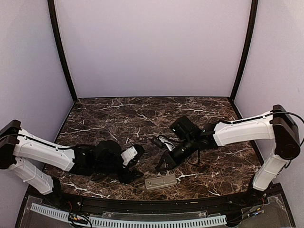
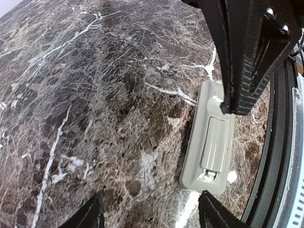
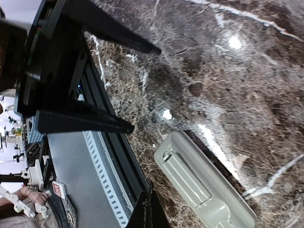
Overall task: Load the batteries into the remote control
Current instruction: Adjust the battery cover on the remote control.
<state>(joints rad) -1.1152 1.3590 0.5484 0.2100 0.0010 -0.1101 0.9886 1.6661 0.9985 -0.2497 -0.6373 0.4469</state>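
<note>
Remote control (image 1: 160, 181) on the surface (image 1: 118, 114), between two arms.
It lies back-up by the near edge, lengthwise along it; the left arm (image 1: 47, 154) reaches in from its left, the right arm (image 1: 237, 133) from behind and to its right, both ending near it.

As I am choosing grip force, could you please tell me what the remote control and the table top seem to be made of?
The remote control looks like moulded plastic, matte greyish-beige: crisp seams around its back cover. The table top looks like polished marble or a marble-look laminate: dark brown, white veins, glossy bright glints; which, I cannot tell.
</note>
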